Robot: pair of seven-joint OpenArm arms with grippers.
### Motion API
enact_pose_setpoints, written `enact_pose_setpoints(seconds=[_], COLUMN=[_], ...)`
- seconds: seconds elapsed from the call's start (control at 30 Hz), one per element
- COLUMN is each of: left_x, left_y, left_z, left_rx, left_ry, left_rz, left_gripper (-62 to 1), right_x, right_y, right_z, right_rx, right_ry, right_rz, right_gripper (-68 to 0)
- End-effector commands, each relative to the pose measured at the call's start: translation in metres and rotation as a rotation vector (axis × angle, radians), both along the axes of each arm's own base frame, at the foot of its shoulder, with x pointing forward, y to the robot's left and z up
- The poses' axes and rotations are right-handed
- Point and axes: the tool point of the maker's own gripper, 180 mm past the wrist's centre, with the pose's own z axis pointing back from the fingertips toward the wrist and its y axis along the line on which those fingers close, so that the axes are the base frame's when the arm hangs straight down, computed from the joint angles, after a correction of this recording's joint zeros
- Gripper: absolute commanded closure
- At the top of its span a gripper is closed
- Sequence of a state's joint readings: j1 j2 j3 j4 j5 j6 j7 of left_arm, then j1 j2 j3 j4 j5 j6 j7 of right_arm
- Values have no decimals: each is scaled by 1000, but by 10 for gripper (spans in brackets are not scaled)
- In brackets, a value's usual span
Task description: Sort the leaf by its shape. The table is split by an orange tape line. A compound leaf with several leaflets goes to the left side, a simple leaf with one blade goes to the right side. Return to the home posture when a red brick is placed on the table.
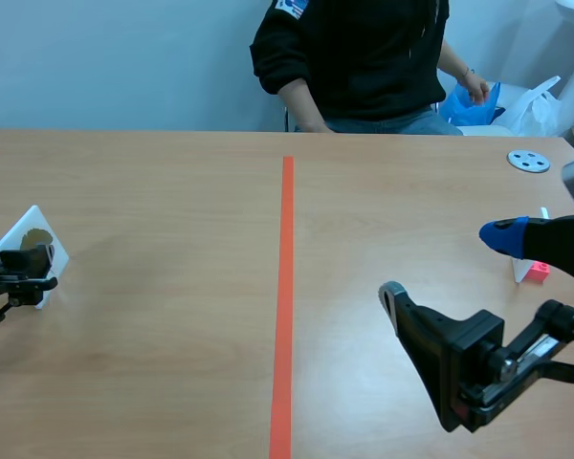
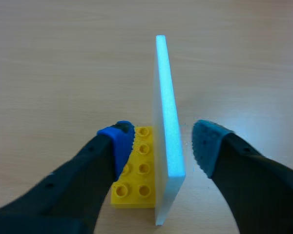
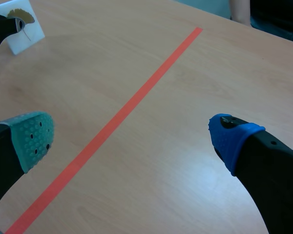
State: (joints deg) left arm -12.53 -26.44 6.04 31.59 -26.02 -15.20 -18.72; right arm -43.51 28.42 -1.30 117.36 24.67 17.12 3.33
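Left claw is hovering released around the upright white foam card bearing a brownish leaf picture, standing between its fingers on a yellow studded plastic brick, apparently preparing a grasp that needs squarely closing on both faces.

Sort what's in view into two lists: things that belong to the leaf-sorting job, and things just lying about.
Job: leaf card on its yellow brick, inside the open left gripper; orange tape line; open right gripper.
Lying about: grey disc; blue bag and white bag beyond the table; small white-and-pink piece, role unclear.
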Motion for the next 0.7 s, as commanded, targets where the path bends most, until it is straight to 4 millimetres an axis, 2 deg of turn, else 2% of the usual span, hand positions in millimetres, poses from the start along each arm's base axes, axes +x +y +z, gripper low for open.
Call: enact_pose_setpoints(seconds=[0.0, 0.1, 0.2, 0.37, 0.57, 0.67], left_x=[9, 10, 10, 6, -3, -11], left_y=[8, 11, 10, 2, -9, -22], left_z=[21, 31, 38, 56, 82, 93], left_rx=[-4, -54, -88, -62, -31, -15], left_ry=[-58, -78, -58, -34, -26, -20], left_rz=[-5, -17, -51, -141, -208, -255], left_gripper=[-424, -534, -583, -623, -623, -623], right_x=[6, 6, 6, 6, 6, 6], right_y=[-3, -3, -3, -3, -3, -3], right_z=[8, 8, 8, 8, 8, 8], right_rx=[5, 5, 5, 6, 6, 6], right_ry=[-34, -34, -35, -38, -37, -37], right_rz=[-5, -5, -5, -5, -5, -5], right_gripper=[-679, -679, -679, -679, -679, -679])
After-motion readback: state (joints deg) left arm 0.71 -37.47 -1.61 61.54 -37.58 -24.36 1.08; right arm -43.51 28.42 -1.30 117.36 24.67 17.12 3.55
